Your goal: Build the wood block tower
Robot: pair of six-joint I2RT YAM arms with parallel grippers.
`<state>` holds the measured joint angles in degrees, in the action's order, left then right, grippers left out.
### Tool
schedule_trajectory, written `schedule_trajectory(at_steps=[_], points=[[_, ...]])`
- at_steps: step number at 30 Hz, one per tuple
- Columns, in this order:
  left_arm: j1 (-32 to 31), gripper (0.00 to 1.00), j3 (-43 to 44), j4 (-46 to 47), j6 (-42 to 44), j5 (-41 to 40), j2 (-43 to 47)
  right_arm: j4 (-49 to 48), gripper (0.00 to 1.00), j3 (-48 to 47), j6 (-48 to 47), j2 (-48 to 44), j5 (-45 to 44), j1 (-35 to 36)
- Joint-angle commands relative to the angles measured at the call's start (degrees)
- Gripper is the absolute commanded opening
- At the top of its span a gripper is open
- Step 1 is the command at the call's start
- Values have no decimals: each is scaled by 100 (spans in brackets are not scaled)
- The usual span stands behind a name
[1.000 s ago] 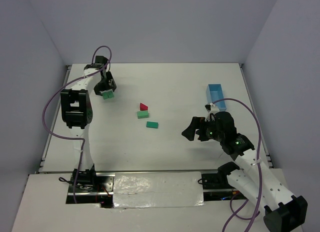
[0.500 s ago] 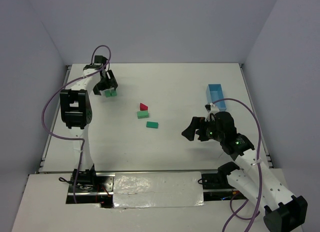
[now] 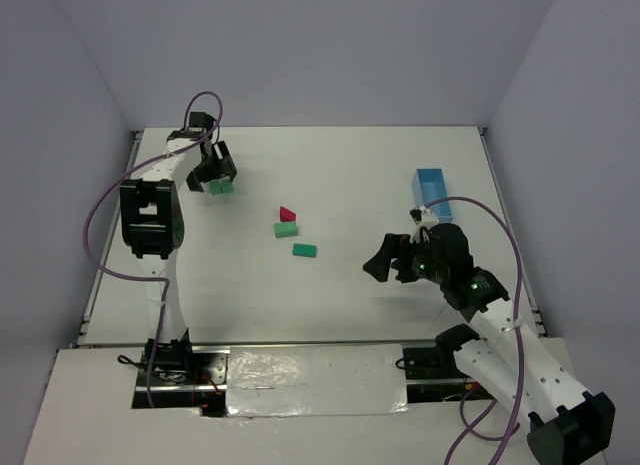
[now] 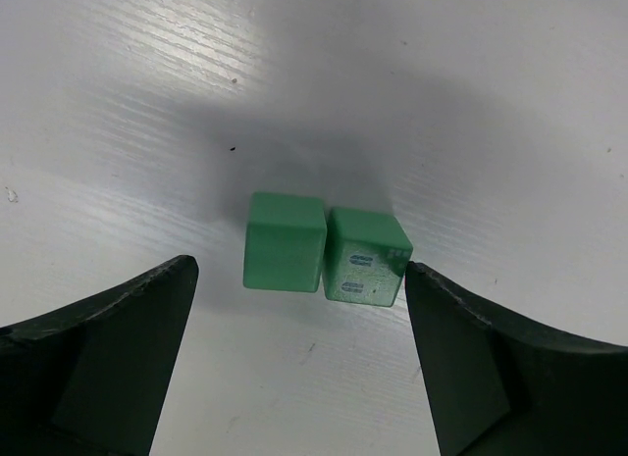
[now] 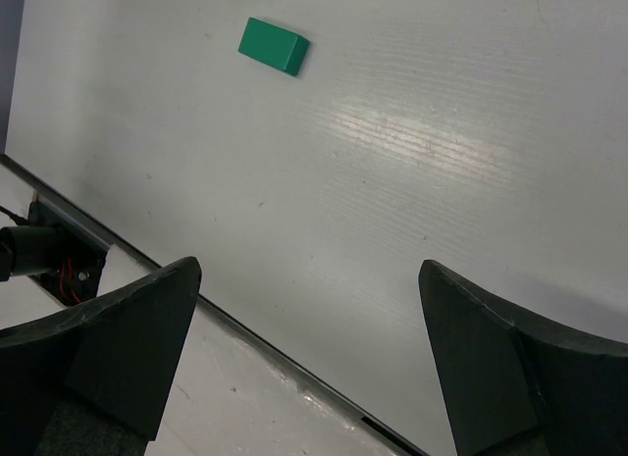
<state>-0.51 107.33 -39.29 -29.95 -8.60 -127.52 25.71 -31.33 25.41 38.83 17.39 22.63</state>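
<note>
White bench, lilac walls on three sides. Left claw (image 4: 299, 265): spread wide, empty, hanging above two green cubes (image 4: 285, 242). The cubes sit touching, side by side on the bench, directly between its fingers. The row runs finger to finger, along the closing line, with bare bench on either side. Judgement: closing here would catch both cubes as one; picking a single cube needs a shift or a turn first. Farther out, toward mid-bench: red roof block (image 3: 287, 213), green block (image 3: 286, 228) just beside it, green oblong (image 3: 304, 250) near. Right claw (image 5: 309, 270): wide, empty; the oblong lies ahead-left of it, well apart. Left arm is by far the nearer to the cubes.
</note>
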Motion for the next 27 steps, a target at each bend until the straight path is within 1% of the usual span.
schedule_trajectory(at_steps=[1,6,10,14,16,21,24,27], points=[[16,99,-228,201,34,104,394,-304,99,66,-106,46,54,31],[7,100,-274,299,16,165,474,-295,100,75,-106,37,63,31],[-72,99,15,45,148,78,273,-295,100,57,-106,55,63,31],[-72,99,69,18,148,60,167,-295,100,57,-106,37,72,22],[-72,98,86,35,174,43,114,-295,100,66,-106,46,72,13],[-72,91,288,-61,218,51,-70,-295,100,57,-106,90,63,22],[-72,90,359,-132,244,34,-141,-286,100,57,-98,72,54,22],[-72,87,403,-141,288,104,-185,-295,100,57,-89,98,46,22]])
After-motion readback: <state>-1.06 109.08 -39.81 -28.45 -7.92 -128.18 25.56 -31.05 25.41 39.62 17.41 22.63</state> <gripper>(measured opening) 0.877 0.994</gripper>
